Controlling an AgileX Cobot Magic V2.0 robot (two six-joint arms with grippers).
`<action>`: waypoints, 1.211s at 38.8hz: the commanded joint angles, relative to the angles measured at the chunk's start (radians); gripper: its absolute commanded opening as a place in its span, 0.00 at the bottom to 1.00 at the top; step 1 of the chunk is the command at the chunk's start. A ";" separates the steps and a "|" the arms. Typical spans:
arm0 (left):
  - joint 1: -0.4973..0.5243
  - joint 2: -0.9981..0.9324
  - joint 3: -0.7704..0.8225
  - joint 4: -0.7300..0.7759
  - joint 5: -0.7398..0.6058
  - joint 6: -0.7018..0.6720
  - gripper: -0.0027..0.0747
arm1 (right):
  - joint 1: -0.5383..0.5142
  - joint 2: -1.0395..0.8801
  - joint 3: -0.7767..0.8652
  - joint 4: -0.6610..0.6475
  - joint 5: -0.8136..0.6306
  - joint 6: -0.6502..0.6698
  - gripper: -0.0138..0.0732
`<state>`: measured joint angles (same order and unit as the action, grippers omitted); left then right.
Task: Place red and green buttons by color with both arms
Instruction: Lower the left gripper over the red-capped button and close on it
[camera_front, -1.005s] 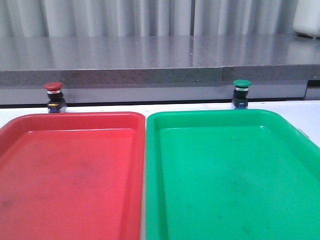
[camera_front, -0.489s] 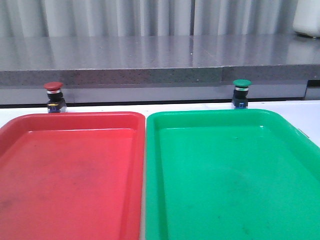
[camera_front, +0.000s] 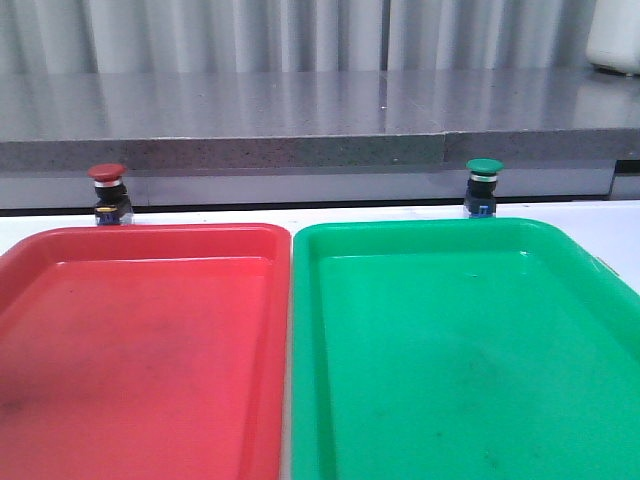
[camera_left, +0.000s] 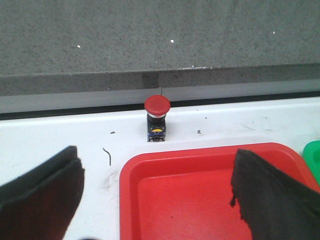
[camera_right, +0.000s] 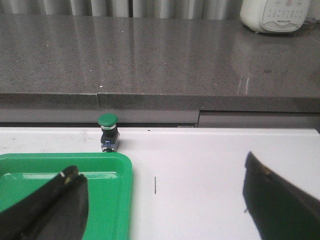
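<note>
Front view: I see the red tray (camera_front: 140, 350) and the green tray (camera_front: 460, 350) lying side by side on the white table (camera_front: 620, 235), their long rims nearly touching. The red button (camera_front: 108, 194) stands upright on the table just behind the red tray's far rim, toward its left part. The green button (camera_front: 484, 186) stands upright just behind the green tray's far rim, right of that rim's middle. Neither button is in a tray. A grey stone ledge (camera_front: 300, 120) runs behind both. No arm shows in this view.

Left wrist view: my left claw (camera_left: 157, 195) is spread wide, its two black fingers (camera_left: 42, 190) far apart with nothing between them. The red button (camera_left: 157, 118) stands on the table well ahead of the claw, just past the corner of the red tray (camera_left: 210, 155), untouched.

Right wrist view: my right claw (camera_right: 167, 205) is likewise spread and grasps nothing. The green button (camera_right: 108, 132) stands on the table just beyond the green tray's (camera_right: 65, 162) far rim, well clear of both fingers (camera_right: 50, 210). A white appliance (camera_right: 280, 15) sits on the ledge.
</note>
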<state>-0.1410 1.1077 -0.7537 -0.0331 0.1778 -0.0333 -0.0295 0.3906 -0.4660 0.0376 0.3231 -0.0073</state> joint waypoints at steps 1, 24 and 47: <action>-0.011 0.121 -0.154 -0.011 -0.009 -0.001 0.76 | -0.005 0.014 -0.037 0.007 -0.075 -0.004 0.90; -0.011 0.885 -0.877 -0.011 0.303 -0.001 0.76 | -0.005 0.014 -0.037 0.007 -0.075 -0.004 0.90; -0.006 0.944 -0.924 -0.011 0.314 -0.001 0.26 | -0.005 0.014 -0.037 0.007 -0.075 -0.004 0.90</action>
<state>-0.1451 2.1209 -1.6457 -0.0366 0.5236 -0.0333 -0.0295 0.3906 -0.4703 0.0399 0.3246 -0.0073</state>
